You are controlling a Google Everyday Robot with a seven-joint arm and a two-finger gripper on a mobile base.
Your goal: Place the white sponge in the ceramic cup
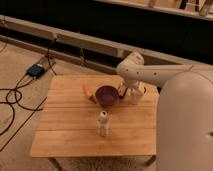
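The arm reaches in from the right over the wooden table. My gripper hangs well above the table's back right, over the narrow gap between the dark purple bowl and the short white ceramic cup. It stands open, and I see nothing between its fingers. The cup is upright just right of the gripper, partly covered by the wrist. The white sponge is hidden; I cannot make it out on the table or in the cup.
A slim white bottle stands upright in the middle front of the table. An orange object lies just left of the bowl. Cables and a small box lie on the floor to the left. A dark wall runs behind.
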